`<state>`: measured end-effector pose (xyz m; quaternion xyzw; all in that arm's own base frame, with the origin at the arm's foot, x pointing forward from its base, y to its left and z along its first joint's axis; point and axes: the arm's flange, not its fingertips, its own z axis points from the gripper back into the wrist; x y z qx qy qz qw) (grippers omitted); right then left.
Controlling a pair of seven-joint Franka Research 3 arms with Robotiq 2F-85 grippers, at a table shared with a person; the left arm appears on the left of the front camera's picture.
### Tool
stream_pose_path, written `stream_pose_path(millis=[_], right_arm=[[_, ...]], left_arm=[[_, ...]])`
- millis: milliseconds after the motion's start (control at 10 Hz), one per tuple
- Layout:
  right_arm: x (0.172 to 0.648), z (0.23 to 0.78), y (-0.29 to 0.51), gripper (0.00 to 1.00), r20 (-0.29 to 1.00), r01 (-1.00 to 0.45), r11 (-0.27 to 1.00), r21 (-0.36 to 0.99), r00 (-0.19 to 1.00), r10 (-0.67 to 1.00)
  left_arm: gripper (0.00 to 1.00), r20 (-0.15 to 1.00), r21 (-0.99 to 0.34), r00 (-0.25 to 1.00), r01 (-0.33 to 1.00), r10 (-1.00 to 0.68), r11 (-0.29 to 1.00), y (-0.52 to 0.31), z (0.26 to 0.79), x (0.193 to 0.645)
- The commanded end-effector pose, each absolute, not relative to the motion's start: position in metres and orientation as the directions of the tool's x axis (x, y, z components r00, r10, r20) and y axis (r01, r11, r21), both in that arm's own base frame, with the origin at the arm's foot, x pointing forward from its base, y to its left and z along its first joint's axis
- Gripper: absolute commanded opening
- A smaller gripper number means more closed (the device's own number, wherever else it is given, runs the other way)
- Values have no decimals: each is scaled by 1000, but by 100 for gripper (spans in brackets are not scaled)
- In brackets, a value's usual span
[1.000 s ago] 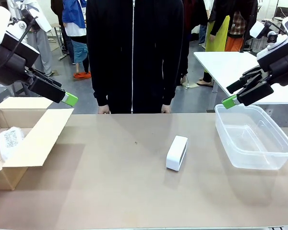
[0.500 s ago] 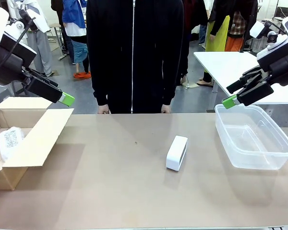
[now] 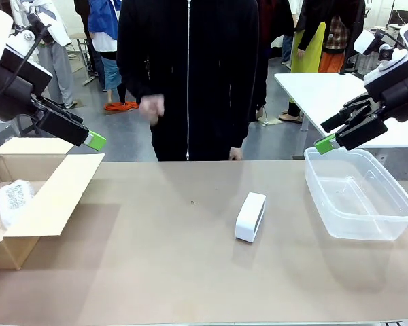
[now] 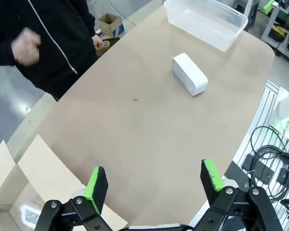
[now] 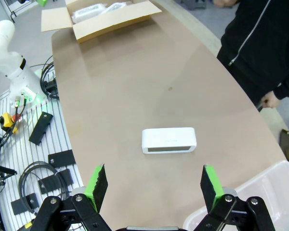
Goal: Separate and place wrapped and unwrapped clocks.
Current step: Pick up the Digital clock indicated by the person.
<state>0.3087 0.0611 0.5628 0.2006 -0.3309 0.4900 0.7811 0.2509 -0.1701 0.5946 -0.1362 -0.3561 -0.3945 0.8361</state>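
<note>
The left hand [image 3: 95,140] hangs released, jaws wide and empty, above the far flap of the cardboard box [image 3: 54,197]. That box looks like the place for wrapped items, since the wrapped bundles [image 3: 15,199] lie inside it. The right hand [image 3: 324,144] is equally spread and empty. It is poised over the far corner of the clear plastic tub [image 3: 362,234], which holds nothing and is probably meant for bare clocks. Between them, on the tabletop [image 3: 156,272], the unwrapped clock [image 3: 250,216] stands on its long edge, nearer the tub and well apart from both hands, so the right arm seems better placed to fetch it. Across the tabletop the person holds one fist [image 3: 151,109] at about waist height, clear of the work.
</note>
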Motion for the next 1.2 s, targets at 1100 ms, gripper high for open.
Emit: stream_pose_path(millis=[1100], right_arm=[[311,562,62,100,729,-906,423,0,289,620]], left_arm=[[100,712,47,429,761,-556,648,-172,596,250]])
